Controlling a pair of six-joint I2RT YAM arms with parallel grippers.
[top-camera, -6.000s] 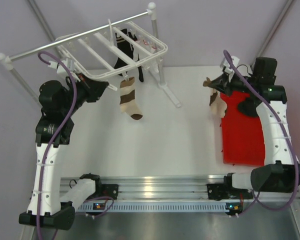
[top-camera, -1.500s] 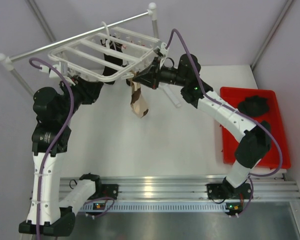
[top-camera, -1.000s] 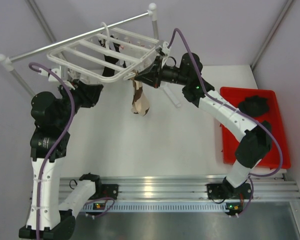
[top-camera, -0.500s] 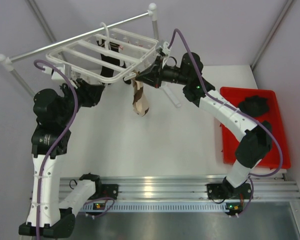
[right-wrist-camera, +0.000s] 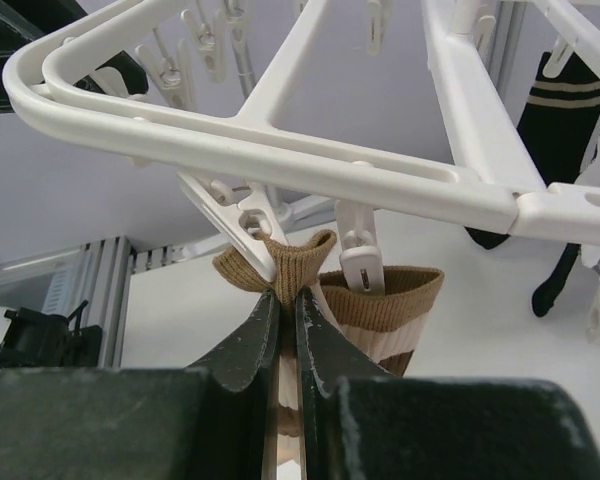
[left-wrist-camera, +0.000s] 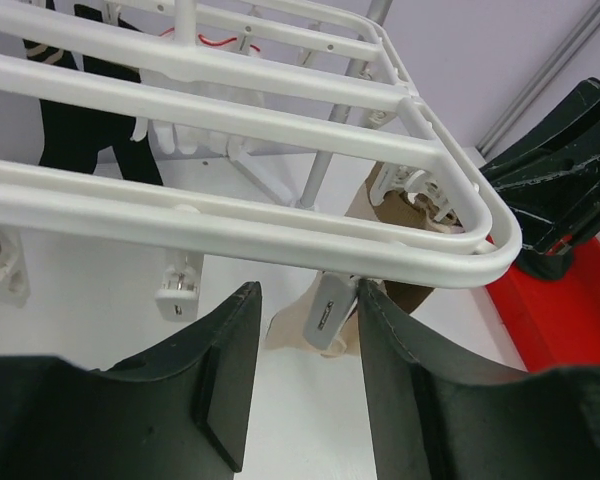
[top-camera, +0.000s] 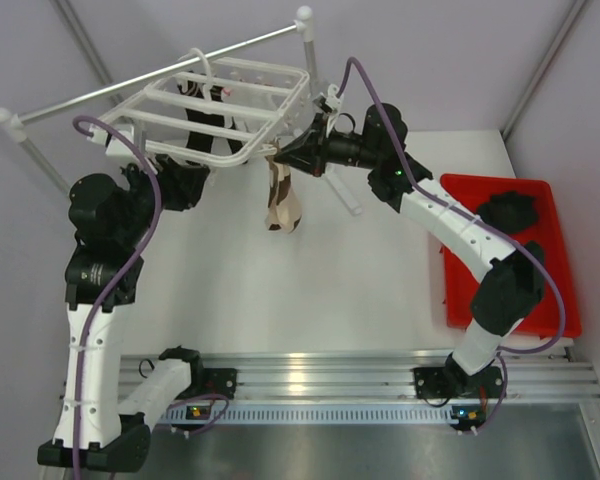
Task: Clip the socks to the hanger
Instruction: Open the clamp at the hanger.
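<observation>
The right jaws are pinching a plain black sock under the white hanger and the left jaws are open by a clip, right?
Not black: the right gripper has its jaws shut on the cream and brown sock under the hanger, as the right wrist view shows. The rest is right.

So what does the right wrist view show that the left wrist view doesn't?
Only the right wrist view shows the right gripper shut on the brown cuff of a cream sock, beside a second cuff held by a white clip. Only the left wrist view shows the left gripper open, with a dangling clip between its fingers, and the red tray. Both show the white hanger, the black sock hanging from it, and some cream sock fabric.
</observation>
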